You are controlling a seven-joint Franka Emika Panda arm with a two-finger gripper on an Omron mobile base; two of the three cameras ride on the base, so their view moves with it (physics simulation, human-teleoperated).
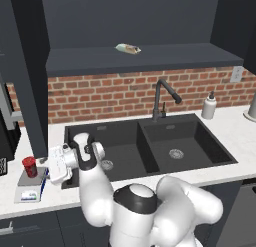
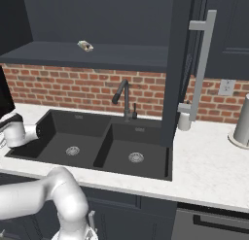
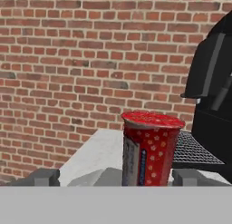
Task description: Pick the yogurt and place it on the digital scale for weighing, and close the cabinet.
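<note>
yogurt (image 1: 29,166): seen upright on the digital scale (image 1: 30,185)
gripper (image 3: 115,177): fingers spread, yogurt between, not pinched
cabinet (image 2: 177,64): door seen open

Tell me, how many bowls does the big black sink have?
2. The sink has a left bowl nearest the yogurt and a right bowl below the faucet.

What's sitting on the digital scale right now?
The yogurt stands upright on the digital scale. The plate beneath the cup is mostly bare.
</note>
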